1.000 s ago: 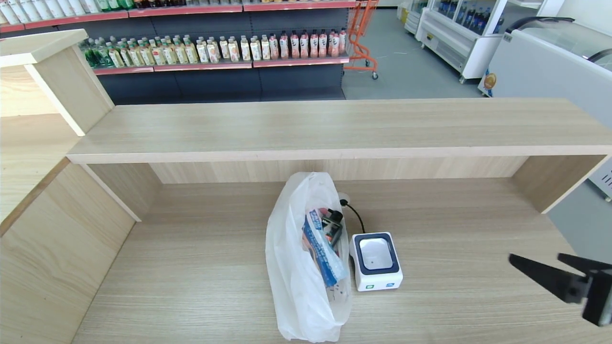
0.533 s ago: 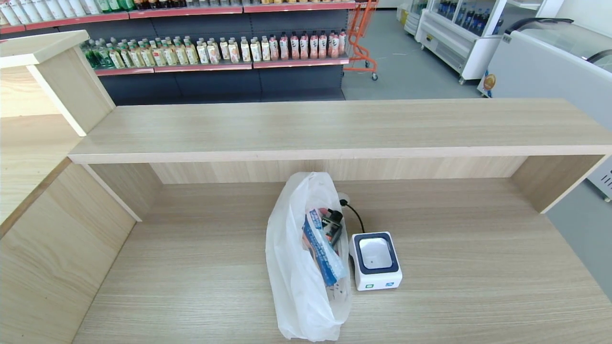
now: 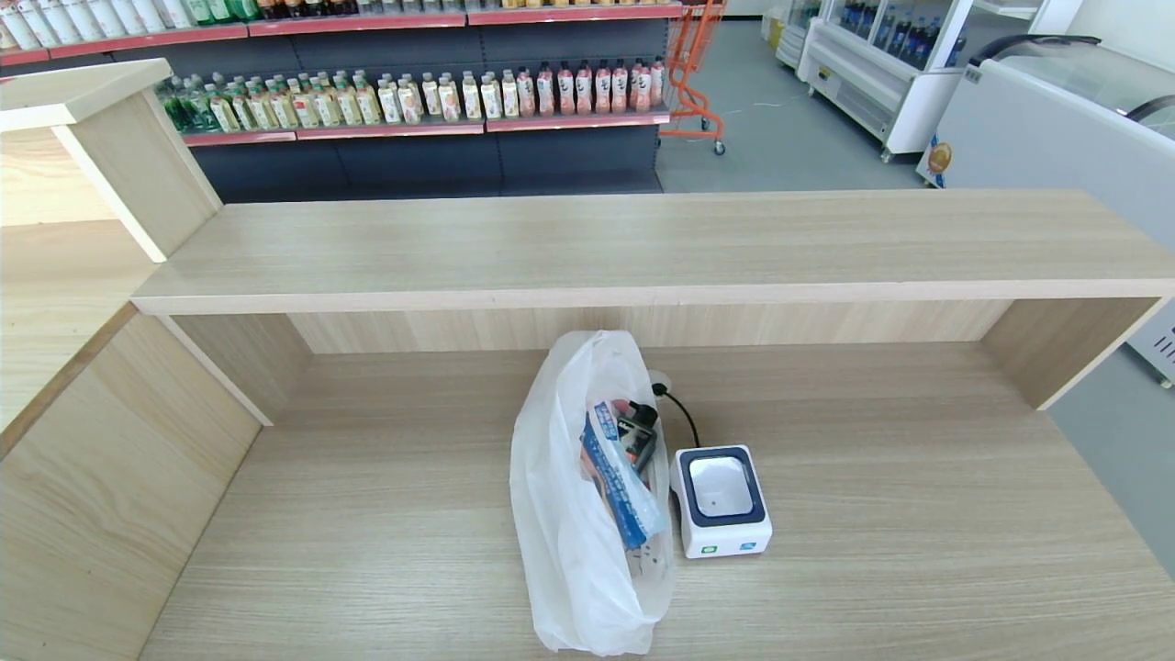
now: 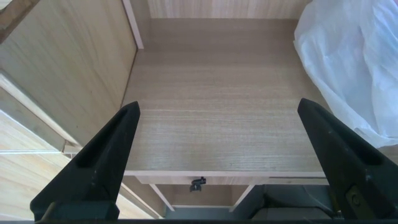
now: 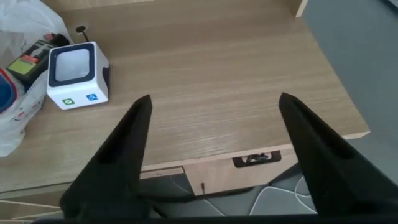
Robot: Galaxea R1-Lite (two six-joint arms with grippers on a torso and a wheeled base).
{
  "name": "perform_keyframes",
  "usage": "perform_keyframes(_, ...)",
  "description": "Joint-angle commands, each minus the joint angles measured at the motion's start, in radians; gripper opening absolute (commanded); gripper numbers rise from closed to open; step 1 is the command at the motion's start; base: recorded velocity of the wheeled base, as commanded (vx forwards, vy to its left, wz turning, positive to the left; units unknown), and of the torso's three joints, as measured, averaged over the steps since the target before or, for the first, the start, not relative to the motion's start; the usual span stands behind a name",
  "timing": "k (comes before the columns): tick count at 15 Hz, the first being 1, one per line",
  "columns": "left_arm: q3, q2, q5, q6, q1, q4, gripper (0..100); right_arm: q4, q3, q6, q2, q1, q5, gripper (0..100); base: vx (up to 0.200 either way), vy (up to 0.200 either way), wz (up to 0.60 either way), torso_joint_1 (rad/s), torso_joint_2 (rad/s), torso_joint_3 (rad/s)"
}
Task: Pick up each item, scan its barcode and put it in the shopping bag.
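**Evidently all bagged: counter entry**

1. Bag: white plastic, lying on the counter. Its long axis ran from the near edge toward the back. Its mouth gaped upward and toward the scanner.
2. Items: a blue-and-white packet and a dark pack with a red-and-green label. Both lay inside the bag, their ends showing at the mouth. Every item seen lay in the bag, so the task read as at or near its end.
3. Scanner: a white cube with a dark-framed window facing up, just beside the bag on the robot's right. Its black cable ran back to a socket behind.
4. Left gripper: jaws wide, holding nothing, above the counter's near edge. The bag lay ahead and to its right, near.
5. Right gripper: jaws wide, holding nothing, above the near edge toward the counter's right end. The scanner lay ahead and to its left, with the bag beyond it. This arm was judged the nearer to the scanner, the left arm the nearer to the bag.
6. Surface: pale wood-grain laminate, flat, under a raised ledge.
7. Room: shop shelves of bottles, an orange cart and chest freezers.
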Motion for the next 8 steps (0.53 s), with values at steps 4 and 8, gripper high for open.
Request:
perform_keyframes(4,0.000,0.000,0.000,0.000,0.000,0.000,100,0.006,0.001,0.016,0.001,-0.001,0.001,0,0.000,0.000,0.00,0.000,0.00,0.000)
perform_keyframes(8,0.000,0.013,-0.001,0.000,0.000,0.000,100,0.006,0.001,0.027,0.001,-0.001,-0.001,0,0.000,0.000,0.00,0.000,0.00,0.000)
